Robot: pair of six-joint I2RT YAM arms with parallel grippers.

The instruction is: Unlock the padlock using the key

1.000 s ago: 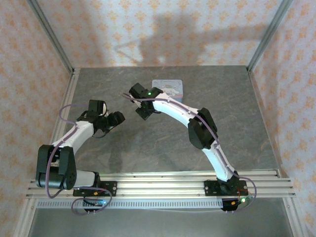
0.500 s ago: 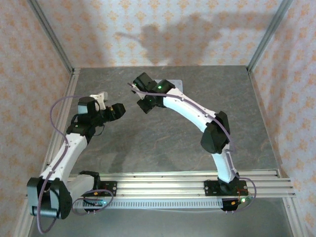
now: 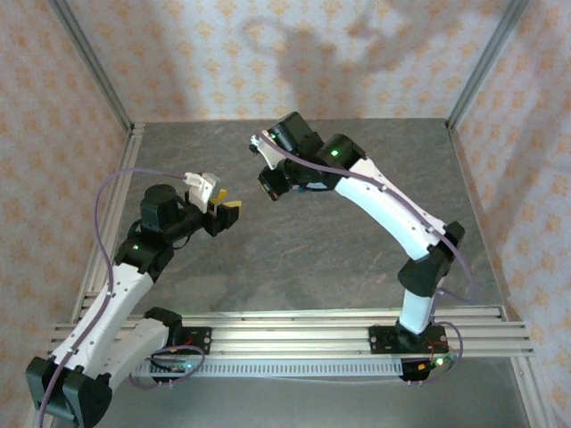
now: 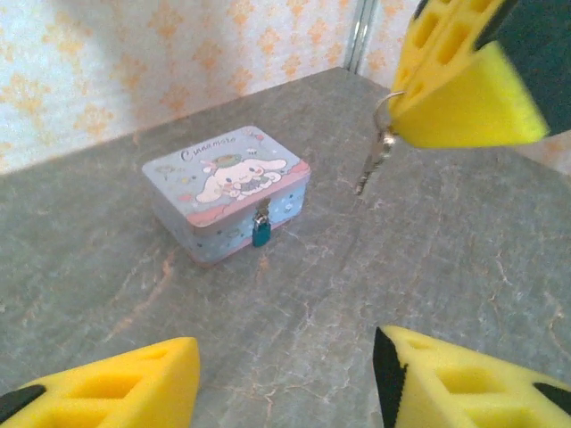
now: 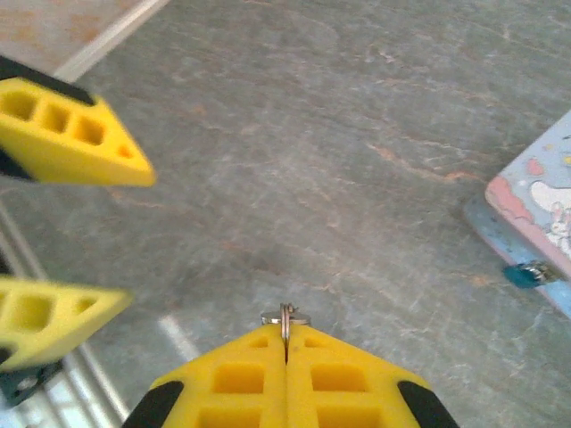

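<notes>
My right jaws clamp the key (image 4: 373,169), left jaws gape empty; padlock (image 4: 260,234) on the tin (image 4: 227,187) not yet unlocked.

Bright even light, soft shadows on the back wall (image 3: 294,53)

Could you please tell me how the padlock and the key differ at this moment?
The padlock is teal; the key is pale metal. The padlock hangs at the front of the tin; the key dangles in the air by its ring from the shut right gripper. Both are tiny.
</notes>
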